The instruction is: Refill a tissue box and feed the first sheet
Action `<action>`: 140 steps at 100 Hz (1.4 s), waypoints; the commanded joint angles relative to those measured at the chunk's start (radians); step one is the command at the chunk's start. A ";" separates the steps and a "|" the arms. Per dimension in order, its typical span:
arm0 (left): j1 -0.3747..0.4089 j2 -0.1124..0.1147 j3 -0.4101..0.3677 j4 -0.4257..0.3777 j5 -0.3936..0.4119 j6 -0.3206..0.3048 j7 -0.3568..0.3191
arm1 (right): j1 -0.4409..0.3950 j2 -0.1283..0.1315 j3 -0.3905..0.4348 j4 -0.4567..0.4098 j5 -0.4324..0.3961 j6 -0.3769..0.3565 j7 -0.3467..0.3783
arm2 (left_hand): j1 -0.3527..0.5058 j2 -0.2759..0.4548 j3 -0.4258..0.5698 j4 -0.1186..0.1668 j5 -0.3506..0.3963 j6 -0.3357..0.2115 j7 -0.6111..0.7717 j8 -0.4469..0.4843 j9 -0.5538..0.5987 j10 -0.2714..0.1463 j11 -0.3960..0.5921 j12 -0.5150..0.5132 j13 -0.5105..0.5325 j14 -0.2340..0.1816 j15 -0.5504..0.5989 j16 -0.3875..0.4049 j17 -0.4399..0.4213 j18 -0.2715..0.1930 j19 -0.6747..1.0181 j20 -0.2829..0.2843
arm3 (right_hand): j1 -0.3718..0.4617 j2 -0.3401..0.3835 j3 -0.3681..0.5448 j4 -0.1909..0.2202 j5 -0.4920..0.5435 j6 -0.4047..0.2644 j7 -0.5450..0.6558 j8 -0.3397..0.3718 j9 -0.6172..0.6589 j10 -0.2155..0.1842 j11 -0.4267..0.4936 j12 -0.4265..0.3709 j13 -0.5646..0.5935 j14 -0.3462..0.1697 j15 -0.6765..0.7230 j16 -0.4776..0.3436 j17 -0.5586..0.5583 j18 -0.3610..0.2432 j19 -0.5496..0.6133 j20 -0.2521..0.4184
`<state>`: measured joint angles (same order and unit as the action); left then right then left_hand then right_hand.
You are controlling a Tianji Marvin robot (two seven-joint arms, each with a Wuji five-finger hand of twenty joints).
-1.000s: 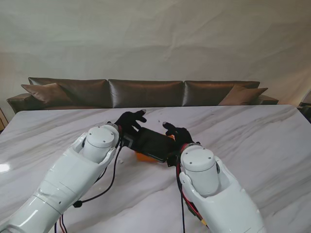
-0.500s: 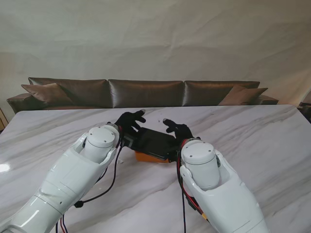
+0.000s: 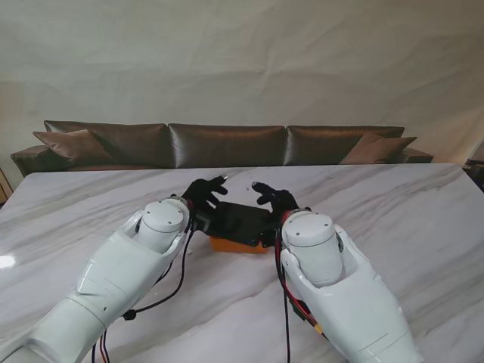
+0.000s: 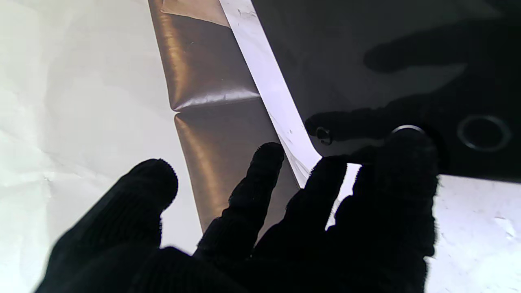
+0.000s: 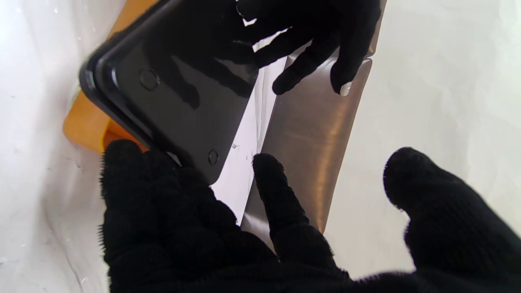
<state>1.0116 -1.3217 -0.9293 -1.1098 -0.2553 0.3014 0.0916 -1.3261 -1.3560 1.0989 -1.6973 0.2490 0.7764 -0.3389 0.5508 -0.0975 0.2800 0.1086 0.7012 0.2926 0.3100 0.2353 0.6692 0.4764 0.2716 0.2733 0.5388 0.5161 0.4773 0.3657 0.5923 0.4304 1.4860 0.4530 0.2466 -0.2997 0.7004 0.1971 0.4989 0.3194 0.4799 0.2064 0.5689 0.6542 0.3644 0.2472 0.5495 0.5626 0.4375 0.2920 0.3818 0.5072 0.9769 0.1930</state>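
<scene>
Left to right, stand view.

Your left hand [image 3: 203,190] sits at the left end of the black lid [image 3: 240,221]. Its fingers [image 4: 260,171] are spread; in the wrist view one or two fingertips meet the lid's corner, the rest hang free over the far edge. No closed grasp there.

The lid is roughly flat over the orange tissue box [image 3: 236,246], mid-table [image 3: 423,227], just ahead of both wrists. Only an orange strip shows along the near edge. The lid is not seated; whether it is held up or merely resting, you cannot tell.

Your right hand [image 3: 276,201] mirrors the left at the right end: thumb and forefinger splayed wide, the other fingers [image 5: 138,171] against the lid's corner.

Handling, as judgement: the lid looks like rigid, glossy plastic, probably light and slick under knitted gloves. Take it by the short end edges, fingertips hooked under the rim, not pressed on the shiny top face. The box will likely slide on polished marble, so keep opposing pressure even. No tissues are visible.
</scene>
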 commanded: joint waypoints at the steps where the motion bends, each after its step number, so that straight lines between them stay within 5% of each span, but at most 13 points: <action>1: -0.003 -0.030 0.011 -0.007 -0.014 -0.021 -0.028 | 0.012 -0.013 -0.004 -0.007 0.001 0.005 0.031 | -0.005 0.014 0.003 0.027 0.031 -0.006 0.008 -0.008 0.122 -0.147 0.198 0.076 0.104 -0.010 0.147 0.042 0.020 -0.004 -0.300 -0.006 | 0.003 -0.022 -0.012 0.020 0.019 -0.018 -0.011 0.009 0.076 -0.333 0.074 0.012 0.010 -0.163 0.016 0.005 0.008 -0.149 -0.009 0.006; 31: -0.029 -0.039 0.032 0.045 0.010 -0.040 -0.030 | 0.014 -0.001 -0.005 -0.013 -0.021 0.031 0.073 | -0.009 0.014 0.007 0.028 0.031 -0.011 0.012 -0.006 0.124 -0.151 0.200 0.077 0.106 -0.013 0.148 0.042 0.022 -0.004 -0.298 -0.004 | 0.002 -0.023 -0.012 0.020 0.019 -0.021 -0.013 0.010 0.076 -0.336 0.073 0.012 0.006 -0.174 0.009 0.002 0.002 -0.158 -0.011 0.006; 140: 0.005 -0.021 0.021 -0.039 0.088 0.043 0.006 | 0.095 0.032 -0.024 0.106 -0.049 0.041 0.199 | -0.015 0.010 0.016 0.030 0.031 -0.016 0.018 -0.003 0.128 -0.157 0.204 0.079 0.108 -0.013 0.150 0.042 0.026 -0.003 -0.295 -0.004 | 0.010 -0.023 -0.017 0.014 0.004 -0.033 -0.017 0.016 0.059 -0.358 0.068 0.010 -0.013 -0.263 -0.040 -0.019 -0.049 -0.247 -0.021 0.016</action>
<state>1.0105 -1.3253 -0.9116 -1.1269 -0.1609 0.3522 0.1183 -1.2429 -1.3168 1.0812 -1.6022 0.1961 0.8318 -0.1656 0.5508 -0.0976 0.2810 0.1119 0.7012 0.2925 0.3156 0.2353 0.6699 0.4764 0.3009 0.2930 0.5486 0.5151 0.5233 0.3686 0.6039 0.4328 1.4860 0.4529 0.2468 -0.2997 0.7004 0.1971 0.4991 0.3194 0.4681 0.2138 0.5692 0.5610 0.3681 0.2472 0.5534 0.4500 0.4281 0.2893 0.3509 0.3865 0.9655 0.1937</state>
